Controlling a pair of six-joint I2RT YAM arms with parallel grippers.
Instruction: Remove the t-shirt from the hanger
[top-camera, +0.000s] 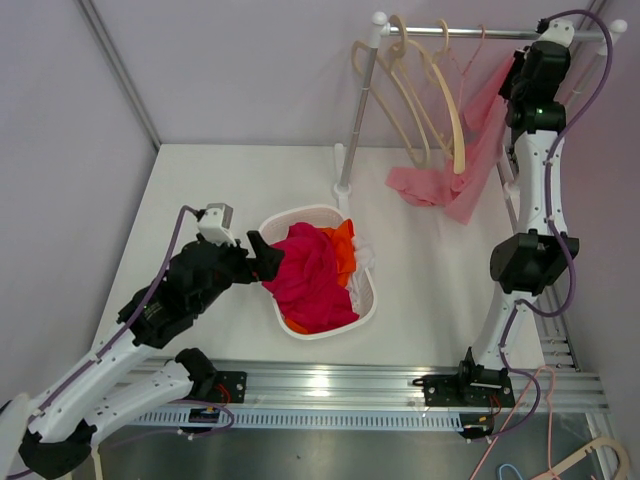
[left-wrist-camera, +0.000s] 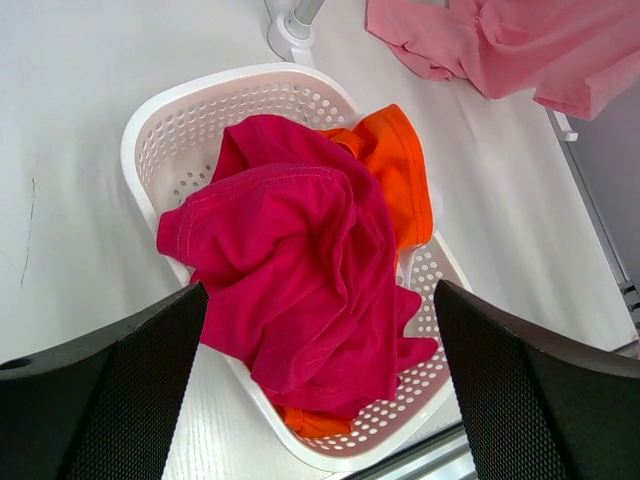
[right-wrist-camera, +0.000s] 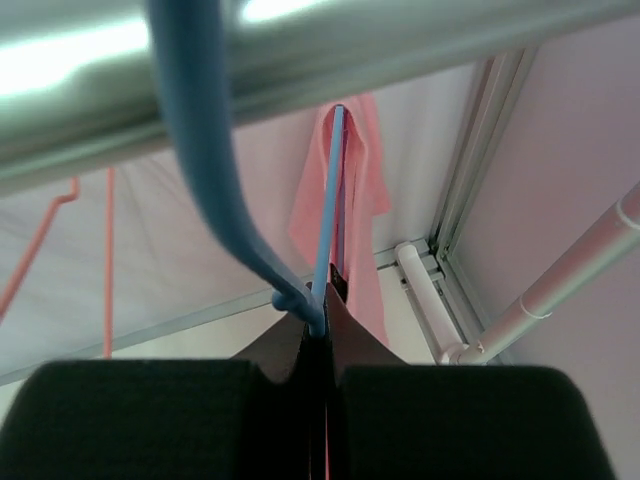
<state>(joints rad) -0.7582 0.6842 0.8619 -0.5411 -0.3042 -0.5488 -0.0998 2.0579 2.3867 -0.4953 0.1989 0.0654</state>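
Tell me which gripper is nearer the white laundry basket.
Left. The left gripper hovers open at the white basket, by the red shirt; the right gripper is far off at the rail, shut on the blue hanger.

The blue hanger (right-wrist-camera: 205, 170) looks blurred; red garment (left-wrist-camera: 290, 280) mostly covers orange garment (left-wrist-camera: 400, 180).

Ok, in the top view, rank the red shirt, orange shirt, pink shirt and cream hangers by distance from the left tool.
1. Red shirt, in the basket, right at the left tool.
2. Orange shirt, basket's far side.
3. Pink shirt, farther right.
4. Cream hangers, hanging back right.
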